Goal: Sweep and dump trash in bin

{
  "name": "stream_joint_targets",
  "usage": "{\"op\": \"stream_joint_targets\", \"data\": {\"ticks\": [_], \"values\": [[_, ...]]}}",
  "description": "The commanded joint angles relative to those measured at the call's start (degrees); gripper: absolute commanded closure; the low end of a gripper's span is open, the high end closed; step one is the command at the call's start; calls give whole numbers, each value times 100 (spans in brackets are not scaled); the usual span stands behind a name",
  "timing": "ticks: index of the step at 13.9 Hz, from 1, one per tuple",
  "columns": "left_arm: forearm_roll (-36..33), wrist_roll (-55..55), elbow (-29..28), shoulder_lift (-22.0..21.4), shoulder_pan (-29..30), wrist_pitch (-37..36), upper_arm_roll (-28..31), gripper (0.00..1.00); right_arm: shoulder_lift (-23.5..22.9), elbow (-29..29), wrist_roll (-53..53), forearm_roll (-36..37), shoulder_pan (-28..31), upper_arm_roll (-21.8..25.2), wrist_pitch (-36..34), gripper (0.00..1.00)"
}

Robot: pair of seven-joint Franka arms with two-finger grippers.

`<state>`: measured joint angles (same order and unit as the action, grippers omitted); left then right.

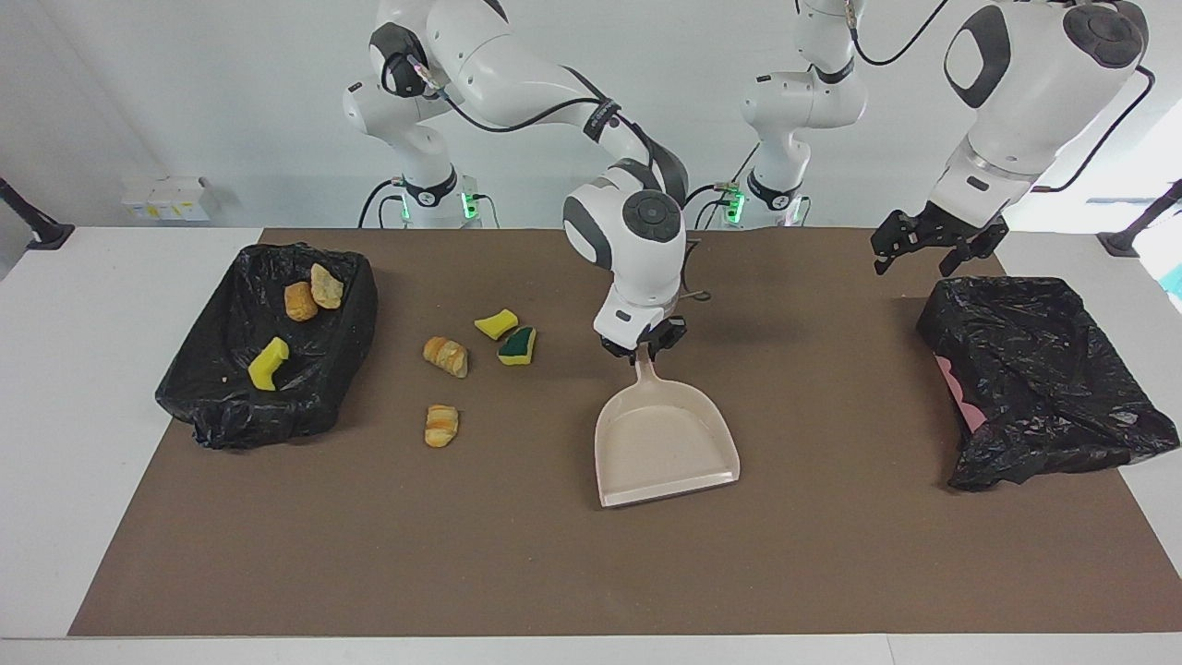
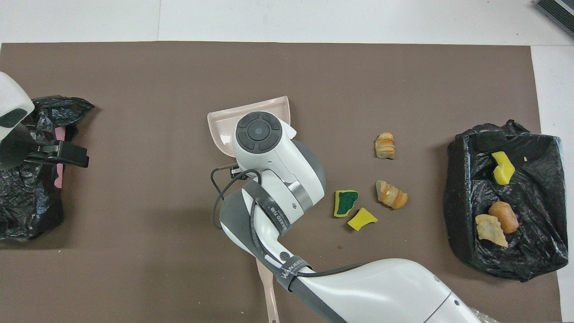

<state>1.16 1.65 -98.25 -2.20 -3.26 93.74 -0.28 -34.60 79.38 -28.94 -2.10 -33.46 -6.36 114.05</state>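
The beige dustpan (image 1: 665,443) lies on the brown mat mid-table, its mouth turned away from the robots; it also shows in the overhead view (image 2: 224,125). My right gripper (image 1: 644,356) is shut on its handle. Four scraps of trash lie toward the right arm's end: a yellow sponge (image 1: 496,323), a green-faced sponge (image 1: 517,345) and two bread chunks (image 1: 446,356) (image 1: 441,426). The black-lined bin (image 1: 212,369) holds two bread chunks (image 1: 300,301) and a yellow sponge (image 1: 268,364). My left gripper (image 1: 933,242) waits open over the other black bag.
A crumpled black bag (image 1: 1034,379) with something pink under it lies at the left arm's end of the mat. The dustpan's beige stick-like handle (image 2: 269,291) reaches toward the robots, under the right arm. White table borders the mat (image 1: 554,573).
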Motion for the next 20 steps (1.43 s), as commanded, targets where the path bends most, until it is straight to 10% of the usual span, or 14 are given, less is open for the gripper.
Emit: {"op": "stream_joint_targets", "data": {"ticks": [1,13,20], "values": [[51,37,-195,-115,-7,258,10,0,-12,41,-513,-194,-187,12,353,87],[59,-7,25,535,-455,715,1,0,365,358,-1316,-168,-117,21,495,30],[209,-419,-63,1352,-990,1769,1,0,2182,1945,-1413,-186,-134,21,161,29]]}}
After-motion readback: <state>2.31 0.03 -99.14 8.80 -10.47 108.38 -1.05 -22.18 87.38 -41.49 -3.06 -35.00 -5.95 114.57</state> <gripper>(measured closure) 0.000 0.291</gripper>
